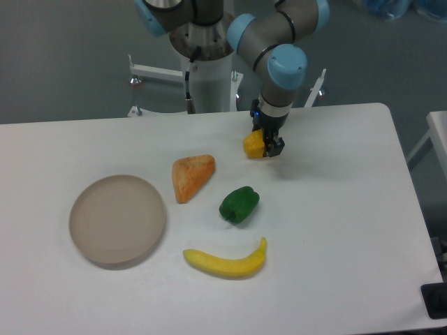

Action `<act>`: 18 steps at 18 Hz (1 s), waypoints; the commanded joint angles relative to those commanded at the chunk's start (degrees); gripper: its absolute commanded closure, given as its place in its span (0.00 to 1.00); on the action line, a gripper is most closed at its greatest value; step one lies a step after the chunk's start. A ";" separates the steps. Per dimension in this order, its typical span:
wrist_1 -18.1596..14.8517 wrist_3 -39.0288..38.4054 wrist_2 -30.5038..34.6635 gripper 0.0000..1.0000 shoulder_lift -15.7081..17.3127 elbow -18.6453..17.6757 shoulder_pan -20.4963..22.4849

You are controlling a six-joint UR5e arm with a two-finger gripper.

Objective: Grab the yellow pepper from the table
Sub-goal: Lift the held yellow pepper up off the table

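The smooth white table [335,230] carries a round matte beige plate [117,220] at eight o'clock, a long curved banana [227,262] at six, an orange wedge [191,176], a glossy green pepper [239,204] at centre. The gripper [267,144] pinches the blocky yellow pepper [253,144] at one o'clock.

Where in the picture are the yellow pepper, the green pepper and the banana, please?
yellow pepper [252,144], fixed camera view, on its visible yellow left side beside the gripper.
green pepper [239,204], fixed camera view, middle of its body.
banana [225,263], fixed camera view, middle of its curve.
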 joint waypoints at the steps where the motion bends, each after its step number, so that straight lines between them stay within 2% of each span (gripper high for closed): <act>1: -0.44 0.00 0.26 0.59 0.00 1.40 0.00; 5: -6.14 -0.52 0.27 0.64 0.00 6.59 0.88; 7: -9.31 -4.38 0.27 0.67 -0.87 11.41 0.97; 11: -15.63 -5.80 -0.09 0.67 -5.26 22.22 0.79; 13: -19.15 -6.15 -0.09 0.66 -8.85 28.54 0.62; 16: -20.13 -6.24 0.44 0.66 -13.00 34.62 -0.26; 18: -19.78 -6.33 0.79 0.65 -14.93 36.30 -1.57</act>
